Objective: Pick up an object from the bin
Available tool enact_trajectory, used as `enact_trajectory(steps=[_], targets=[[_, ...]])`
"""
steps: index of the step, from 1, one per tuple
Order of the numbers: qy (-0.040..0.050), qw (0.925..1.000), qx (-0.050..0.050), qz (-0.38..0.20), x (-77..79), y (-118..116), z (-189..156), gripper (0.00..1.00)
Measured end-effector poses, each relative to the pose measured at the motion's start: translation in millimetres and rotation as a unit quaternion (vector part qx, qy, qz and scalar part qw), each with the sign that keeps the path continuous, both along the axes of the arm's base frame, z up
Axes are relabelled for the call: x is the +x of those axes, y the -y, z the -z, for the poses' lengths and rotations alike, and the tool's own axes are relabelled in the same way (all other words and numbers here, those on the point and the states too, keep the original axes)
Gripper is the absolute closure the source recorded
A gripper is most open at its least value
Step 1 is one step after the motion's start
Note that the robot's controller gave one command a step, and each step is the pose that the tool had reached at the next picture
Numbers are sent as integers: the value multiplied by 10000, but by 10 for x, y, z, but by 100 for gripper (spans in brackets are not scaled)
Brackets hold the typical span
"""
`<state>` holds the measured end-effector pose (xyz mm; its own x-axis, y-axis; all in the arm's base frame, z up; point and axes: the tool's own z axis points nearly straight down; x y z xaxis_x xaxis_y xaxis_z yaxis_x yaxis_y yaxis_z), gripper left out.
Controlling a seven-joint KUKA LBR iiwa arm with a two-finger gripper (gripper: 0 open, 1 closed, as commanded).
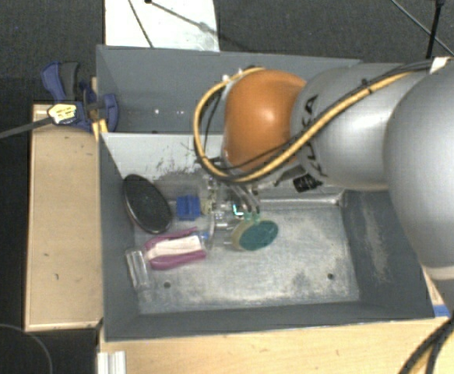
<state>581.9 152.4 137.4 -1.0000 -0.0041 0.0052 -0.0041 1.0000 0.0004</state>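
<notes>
Low in the grey bin [312, 275], left of its middle, under the orange wrist cover [262, 115] and its looped cables: the end effector [230, 215]. Open or closed, cannot tell; too much hidden by the wrist above it.

Just to its lower right, touching or nearly touching it: a teal round disc [259, 236], flat on the bin floor, with a small tan bit at its left edge. Nothing seen gripped.

Crowded on the left side. Just left of the end effector, a small blue block [186, 206]. Further left, near the left wall, a dark oval thing [146, 203], lying slanted. In front of the blue block, a pink and white tube [176, 249], lying crosswise, its right end close under the end effector. At the tube's left end, a clear plastic piece [137, 268], near the front-left corner.

Right of the disc, bare scuffed floor, well apart from the clutter.
</notes>
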Motion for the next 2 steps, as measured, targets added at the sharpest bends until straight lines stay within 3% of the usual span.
enact_trajectory(steps=[1, 2], targets=[[-13, 9998, -24, -221, -361, 813, 714, 0], [36, 9997, 1, -224, -329, 758, 671, 100]])
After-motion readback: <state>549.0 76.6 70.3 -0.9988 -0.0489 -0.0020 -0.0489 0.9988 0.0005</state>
